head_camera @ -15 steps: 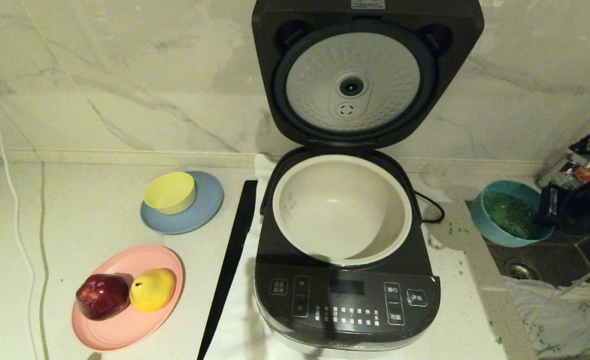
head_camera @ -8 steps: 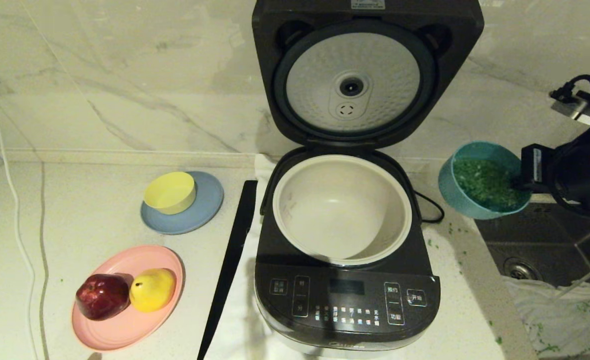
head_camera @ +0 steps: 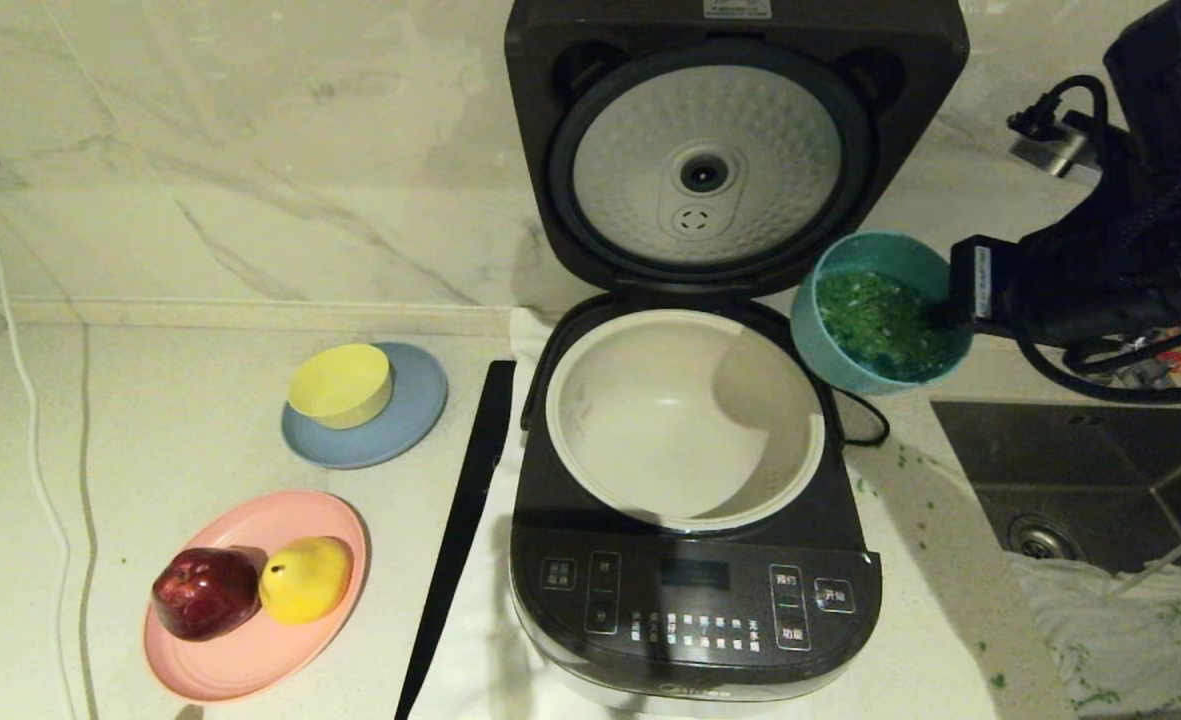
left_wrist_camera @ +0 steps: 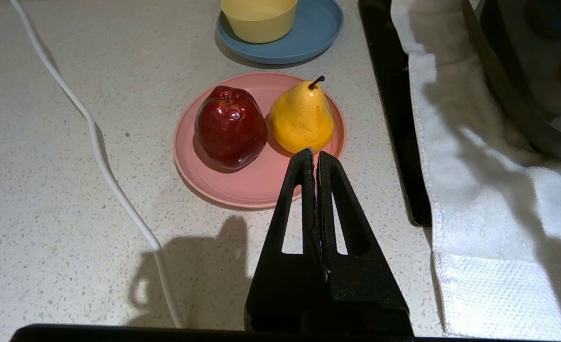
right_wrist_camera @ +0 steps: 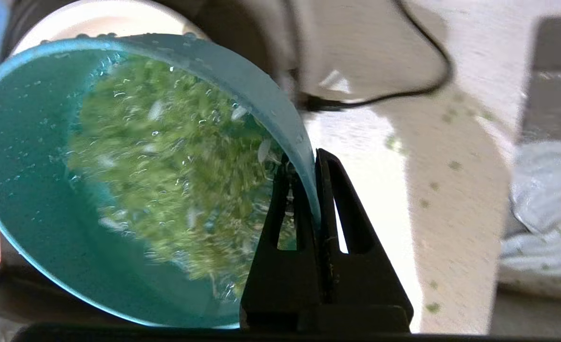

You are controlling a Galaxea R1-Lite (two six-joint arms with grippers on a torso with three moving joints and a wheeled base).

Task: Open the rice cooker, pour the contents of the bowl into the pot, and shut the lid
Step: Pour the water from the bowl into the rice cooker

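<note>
The dark grey rice cooker (head_camera: 695,590) stands in the middle with its lid (head_camera: 735,140) raised upright, silver underside facing me. Its cream-white pot (head_camera: 685,420) holds nothing visible. My right gripper (head_camera: 950,315) (right_wrist_camera: 309,164) is shut on the rim of the teal bowl (head_camera: 880,312) (right_wrist_camera: 28,190), one finger inside and one outside. The bowl hangs in the air by the cooker's right rear corner, just outside the pot's rim, tipped slightly. Its contents (head_camera: 880,322) (right_wrist_camera: 166,180), wet chopped green bits, stay inside it. My left gripper (left_wrist_camera: 313,154) is shut and empty, above the counter near the pink plate.
A pink plate (head_camera: 250,650) with a red apple (head_camera: 207,592) and yellow pear (head_camera: 305,578) sits front left. A yellow bowl (head_camera: 340,385) rests on a blue plate (head_camera: 410,425). A black strip (head_camera: 460,530) lies left of the cooker. Sink (head_camera: 1080,470) and a white cloth (head_camera: 1120,625) are on the right.
My right gripper has lifted the teal bowl from beside the sink and carried it up and left to the cooker's right rear corner. The left arm has not moved.
</note>
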